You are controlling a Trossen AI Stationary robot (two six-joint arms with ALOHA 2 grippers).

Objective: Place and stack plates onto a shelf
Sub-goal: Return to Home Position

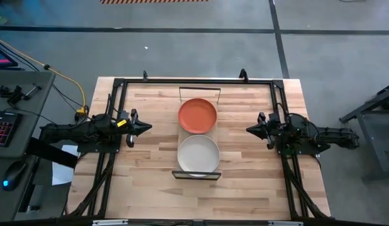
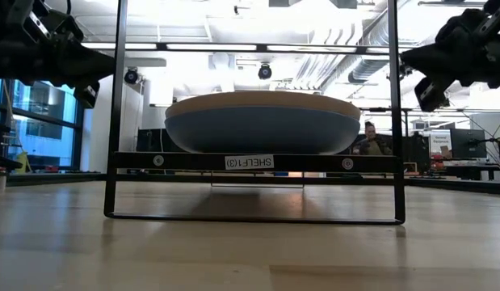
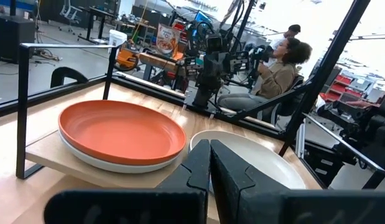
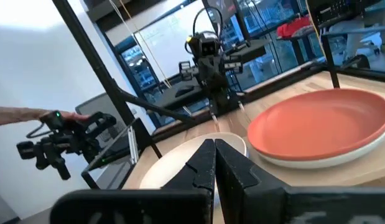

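The shelf [image 1: 196,175] lies in the middle of the table, its wire frames toward the far and near edges. The red plate [image 1: 197,115] sits on its far half, stacked on the pale blue-white plate [image 3: 111,163]. On the near half, the cream plate [image 1: 198,154] rests on the blue plate [image 2: 262,129]. My left gripper [image 1: 149,127] hovers shut to the left of the shelf, pointing at it. My right gripper [image 1: 248,129] hovers shut to the right of it, pointing back. Neither touches anything.
A black frame [image 1: 194,80] runs along the table's far and side edges. Bare wood shows between each gripper and the shelf and along the near edge. A person [image 3: 285,62] sits beyond the table; a hand [image 4: 12,115] shows at a device off the table.
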